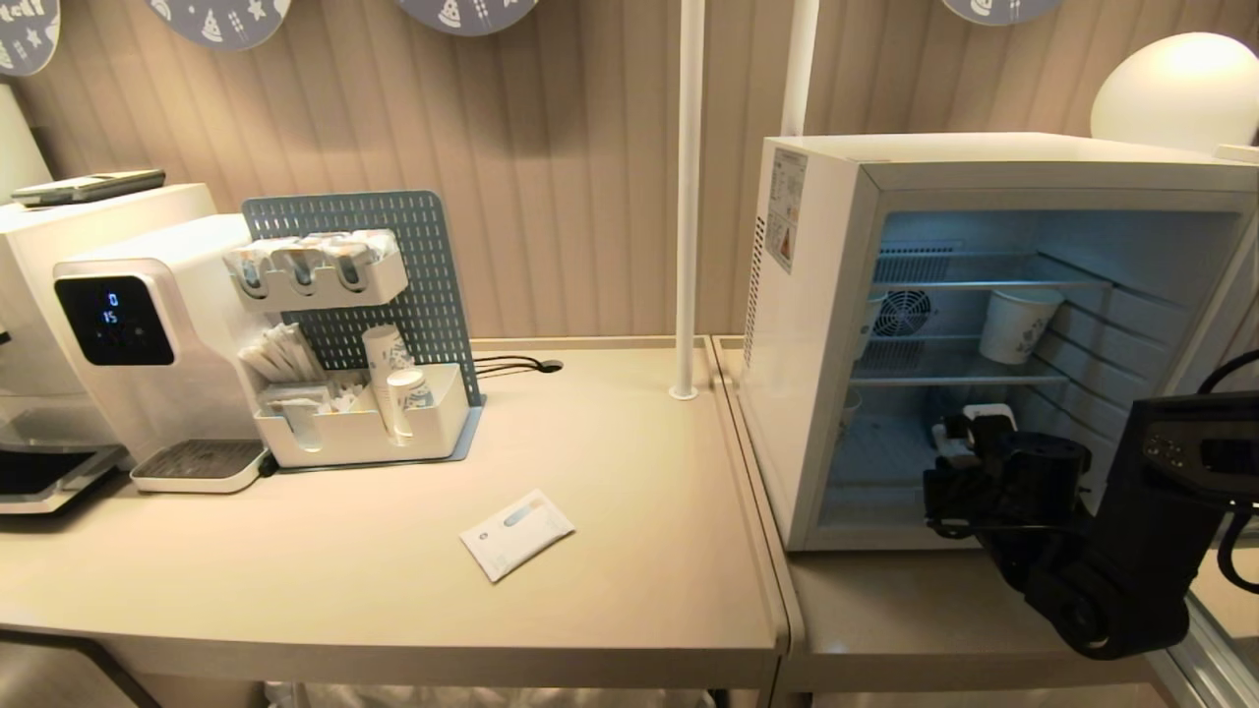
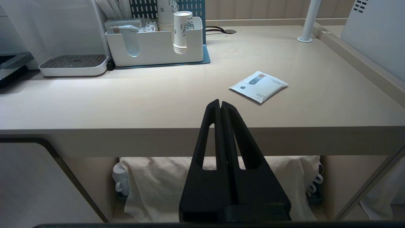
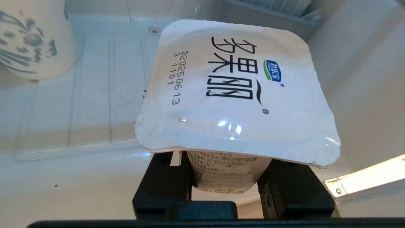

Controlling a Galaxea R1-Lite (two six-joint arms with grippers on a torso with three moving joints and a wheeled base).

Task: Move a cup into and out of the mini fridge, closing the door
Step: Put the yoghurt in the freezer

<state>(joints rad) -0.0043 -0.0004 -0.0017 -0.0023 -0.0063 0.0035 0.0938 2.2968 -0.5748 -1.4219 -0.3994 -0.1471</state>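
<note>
The desk (image 1: pixel 610 551) carries the mini fridge (image 1: pixel 816 334) at its right end. The fridge front stands open; a strip of the door (image 1: pixel 1241 280) shows at the far right edge of the head view. Inside, a wire shelf (image 1: pixel 959 378) holds a paper cup (image 1: pixel 1018 324), and the compartment beneath it is open in front.

The right pincer (image 1: pixel 969 438) reaches into that lower compartment and clamps a yogurt cup (image 3: pixel 234 91) by its body, just under the lid rim. The cup stands upright, foil lid facing up, its axis vertical. A second paper cup (image 3: pixel 30 41) stands apart on the fridge floor (image 3: pixel 79 126).

The left pincer (image 2: pixel 220 106) hangs before the desk's front edge, fingers pressed together, holding nothing.
</note>
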